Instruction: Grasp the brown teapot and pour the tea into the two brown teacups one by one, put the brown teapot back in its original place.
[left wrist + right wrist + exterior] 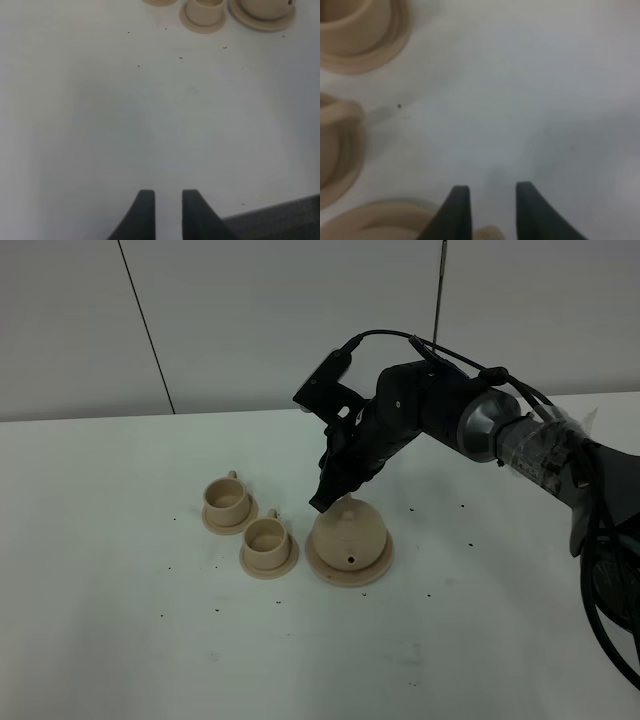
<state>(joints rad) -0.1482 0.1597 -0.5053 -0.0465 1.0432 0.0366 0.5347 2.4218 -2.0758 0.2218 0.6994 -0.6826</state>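
Exterior high view: the squat beige-tan ceramic teapot (352, 532) sits on its wide round tan saucer (330, 576), beside the two small tan teacups (265, 540), with the right gripper (326, 502) at its top. Left wrist view: the left gripper (167, 194) hangs empty, fingers slightly apart, well away. Right wrist view: the fingers stand apart around a blurred tan piece (487, 234), probably the handle; it should be centred before they close.

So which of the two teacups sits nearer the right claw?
The front teacup, next to the brown teapot that the right claw hangs over. The other teacup stands farther left and back.
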